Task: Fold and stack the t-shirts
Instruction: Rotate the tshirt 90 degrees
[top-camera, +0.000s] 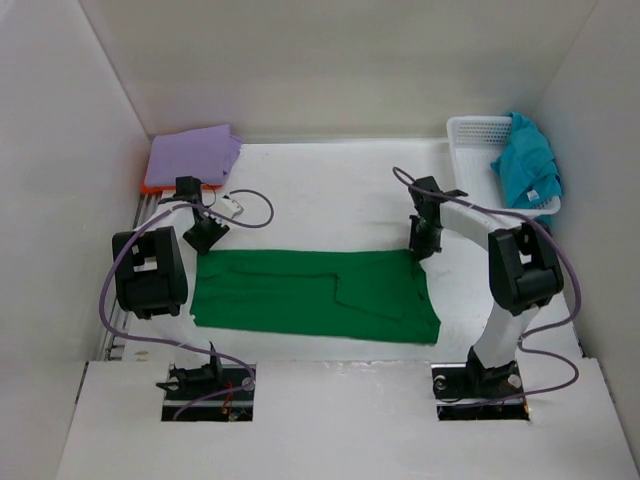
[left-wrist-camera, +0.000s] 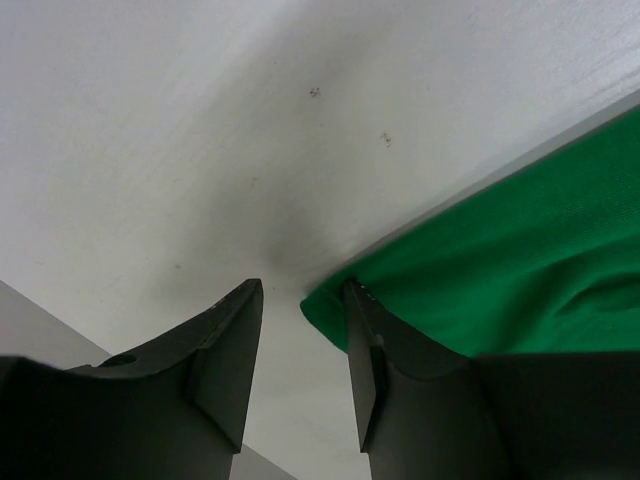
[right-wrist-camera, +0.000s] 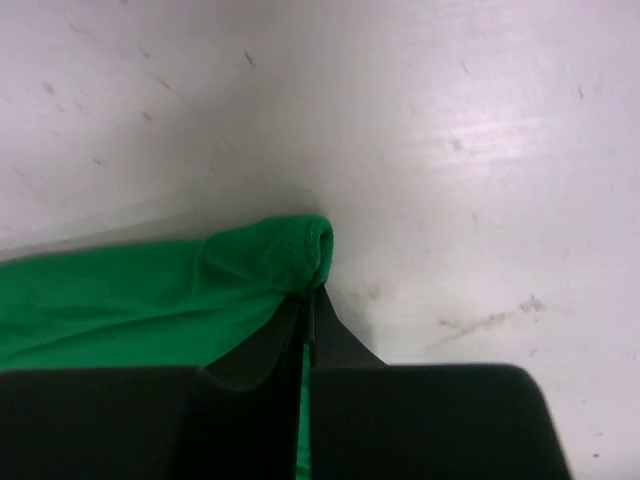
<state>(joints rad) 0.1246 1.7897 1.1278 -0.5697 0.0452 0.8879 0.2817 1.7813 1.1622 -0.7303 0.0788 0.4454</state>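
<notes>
The green t-shirt (top-camera: 310, 295) lies flat on the table as a long folded band. My left gripper (top-camera: 205, 235) is at its far left corner. In the left wrist view that gripper (left-wrist-camera: 304, 290) is open, and the green corner (left-wrist-camera: 322, 310) lies in the gap against the right finger. My right gripper (top-camera: 421, 243) is at the far right corner. In the right wrist view it (right-wrist-camera: 312, 292) is shut on the bunched green hem (right-wrist-camera: 300, 245). A folded lavender t-shirt (top-camera: 193, 155) rests on the orange one (top-camera: 158, 186) at the back left. The teal t-shirt (top-camera: 527, 165) lies crumpled in the basket.
The white mesh basket (top-camera: 470, 140) stands at the back right against the wall. White walls close in the table on the left, back and right. A small white object (top-camera: 231, 207) and the left arm's cable lie just beyond the green shirt's left end.
</notes>
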